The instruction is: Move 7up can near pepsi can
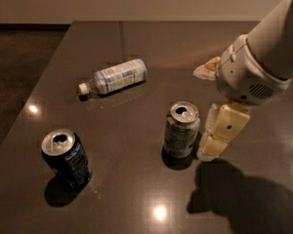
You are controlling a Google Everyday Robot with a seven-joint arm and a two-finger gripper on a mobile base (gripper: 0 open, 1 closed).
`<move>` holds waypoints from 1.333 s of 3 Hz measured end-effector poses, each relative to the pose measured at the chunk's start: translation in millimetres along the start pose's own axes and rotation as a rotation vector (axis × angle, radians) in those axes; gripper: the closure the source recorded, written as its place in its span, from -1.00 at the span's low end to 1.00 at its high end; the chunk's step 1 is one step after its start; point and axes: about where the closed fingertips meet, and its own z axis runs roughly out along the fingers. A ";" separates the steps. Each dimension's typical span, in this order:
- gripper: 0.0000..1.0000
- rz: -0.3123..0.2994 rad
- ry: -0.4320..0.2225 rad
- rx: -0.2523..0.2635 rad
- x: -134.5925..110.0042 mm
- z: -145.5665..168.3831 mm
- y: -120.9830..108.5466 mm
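7up can [181,129]: A pale greenish-grey can is stood upright, opened silver top upward, a little right of the table's middle. It is not gripped by anything.
gripper [205,113]: It is held low, just to the right of the 7up can, under a bulky white wrist [244,74]. The claw is spread wide and nothing is held in it. One cream finger [220,131] is angled down close beside the can's right wall (contact cannot be made out), and the other is seen farther back, well apart from the first.
why so held: The wide spread is judged to be meant for taking the can between the jaws. The can is not yet enclosed.
pepsi can [66,156]: A dark navy can is stood upright near the front left corner, well apart from the 7up can. The move is therefore judged to be not yet done.
water bottle [115,77]: A clear bottle with a pale label is laid on its side behind both cans. It is off the line between them, so the way across is judged to be open.
table [136,38]: A dark, glossy top, on which small glints of lamplight are shown.
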 end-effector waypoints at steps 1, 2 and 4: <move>-1.00 -0.022 -0.049 -0.039 -16.8 19.2 9.3; -0.71 -0.029 -0.072 -0.076 -25.1 31.4 14.2; 0.22 -0.030 -0.096 -0.125 -32.9 37.1 13.9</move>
